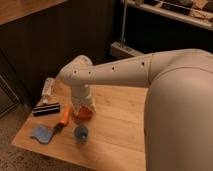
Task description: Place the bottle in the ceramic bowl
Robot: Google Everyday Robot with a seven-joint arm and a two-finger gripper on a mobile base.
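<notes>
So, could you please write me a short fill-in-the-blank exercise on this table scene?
1. The gripper hangs above the ceramic bowl, which is coloured ____.
2. The pale bottle lies on the wooden table, on the picture's ____ side of the bowl.
3. The small cup just in front of the bowl is ____.
4. The tool beside the black bar has an ____ handle.
Missing words: red-orange; left; blue; orange.
</notes>
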